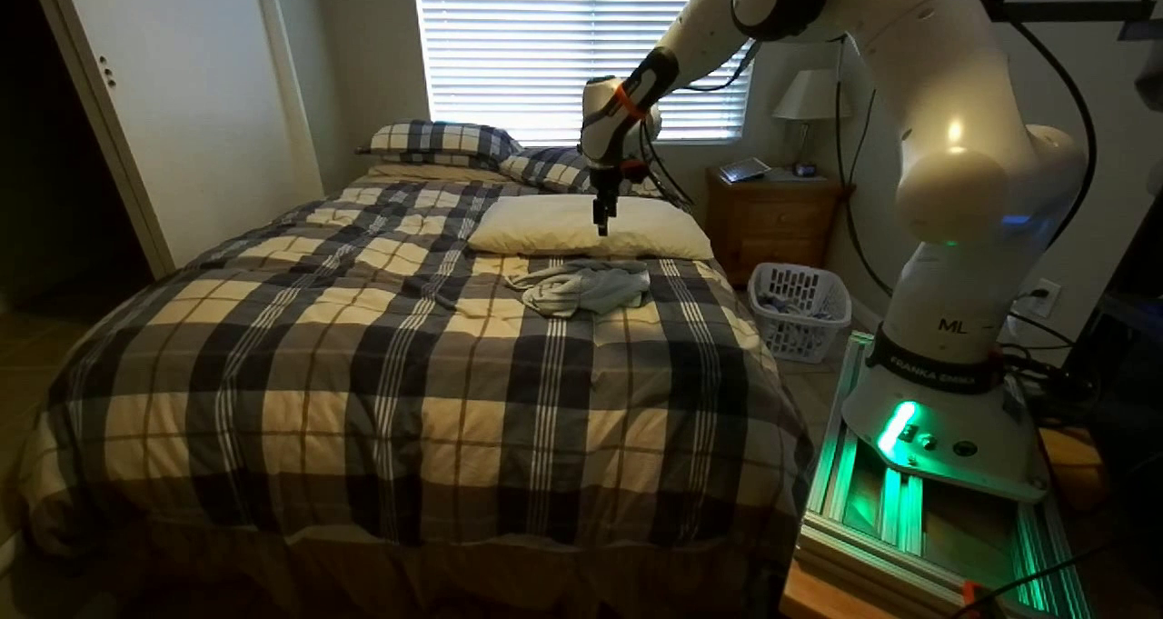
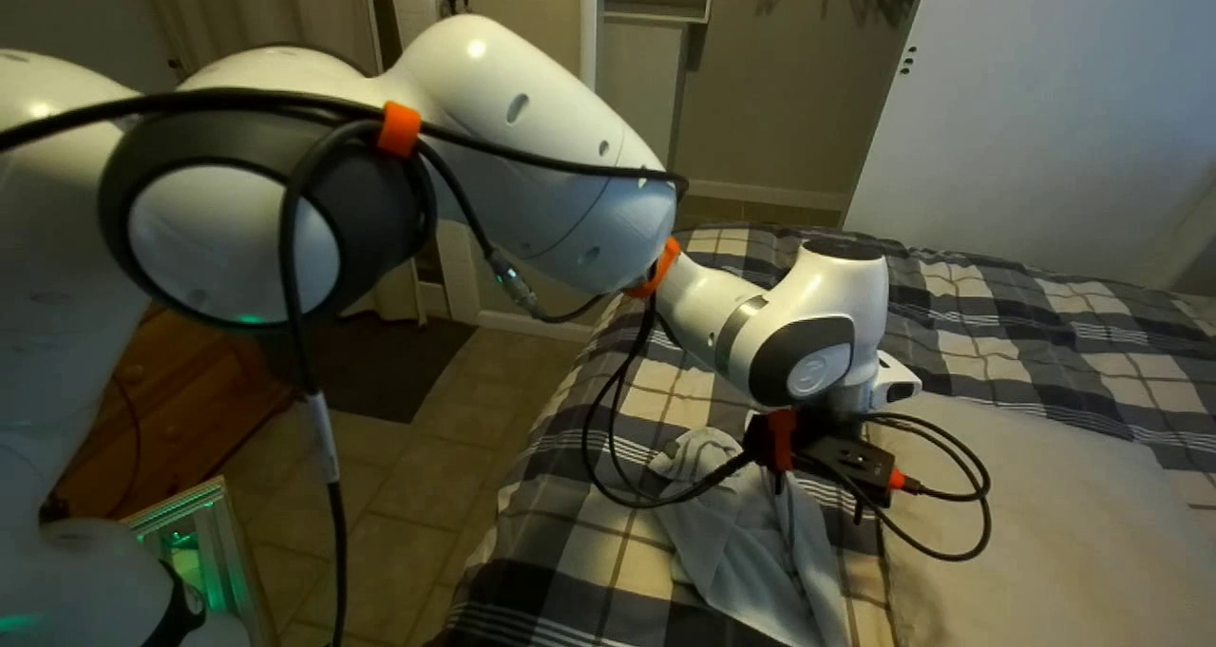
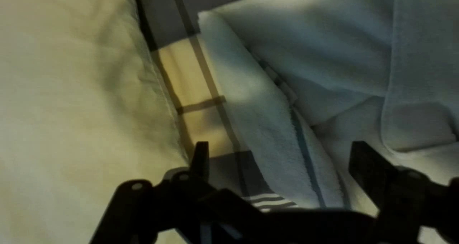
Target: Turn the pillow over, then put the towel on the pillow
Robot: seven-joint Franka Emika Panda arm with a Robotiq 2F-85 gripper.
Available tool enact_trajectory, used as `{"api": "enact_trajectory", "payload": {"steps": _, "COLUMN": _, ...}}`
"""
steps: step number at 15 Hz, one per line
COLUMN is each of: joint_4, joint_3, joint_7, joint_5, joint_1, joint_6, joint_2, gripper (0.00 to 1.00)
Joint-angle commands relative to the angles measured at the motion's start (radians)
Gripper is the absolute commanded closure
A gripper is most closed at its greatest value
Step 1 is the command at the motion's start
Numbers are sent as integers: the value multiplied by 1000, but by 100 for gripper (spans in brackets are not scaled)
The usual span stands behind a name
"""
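A plain cream-white pillow (image 1: 536,224) lies flat on the plaid bed; it also shows in an exterior view (image 2: 1054,542) and in the wrist view (image 3: 71,111). A crumpled light grey-blue towel (image 1: 586,289) lies on the bed beside the pillow's long edge, apart from it; it also shows in an exterior view (image 2: 731,542) and in the wrist view (image 3: 265,118). My gripper (image 3: 279,158) is open and empty, pointing down above the gap between pillow and towel. One finger is over the pillow's edge and one over the towel. In both exterior views the gripper (image 1: 602,224) (image 2: 819,500) hangs above the bed.
The plaid bedspread (image 1: 363,364) is uneven. Plaid pillows (image 1: 441,142) lie at the headboard end. A nightstand (image 1: 772,219) with a lamp (image 1: 809,101) and a white laundry basket (image 1: 800,314) stand beside the bed. Cables (image 2: 983,490) loop from the wrist over the pillow.
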Motion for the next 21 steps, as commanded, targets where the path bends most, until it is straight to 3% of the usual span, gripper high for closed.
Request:
{"api": "enact_trajectory", "payload": {"steps": 1, "joint_4": 23, "joint_3": 88, "joint_7": -176, "joint_5": 165, "joint_1": -56, "joint_6": 36, "joint_2": 48, "gripper": 0}}
{"api": "enact_trajectory", "payload": {"steps": 5, "joint_4": 68, "joint_3": 120, "joint_7": -325, "joint_5": 262, "joint_1": -72, "joint_6": -22, "joint_2": 111, "gripper": 0}}
{"api": "enact_trajectory", "payload": {"steps": 7, "joint_4": 88, "joint_3": 97, "joint_7": -351, "joint_5": 263, "joint_1": -56, "joint_6": -44, "joint_2": 135, "gripper": 0}}
{"api": "enact_trajectory", "payload": {"steps": 15, "joint_4": 167, "joint_3": 40, "joint_7": -355, "joint_5": 218, "joint_1": 2, "joint_6": -20, "joint_2": 244, "gripper": 0}}
{"api": "enact_trajectory", "payload": {"steps": 20, "joint_4": 219, "joint_3": 47, "joint_7": -360, "joint_5": 235, "joint_1": 4, "joint_6": -45, "joint_2": 304, "gripper": 0}}
{"api": "enact_trajectory", "payload": {"steps": 21, "joint_4": 228, "joint_3": 51, "joint_7": -363, "joint_5": 238, "joint_1": 2, "joint_6": -52, "joint_2": 312, "gripper": 25}}
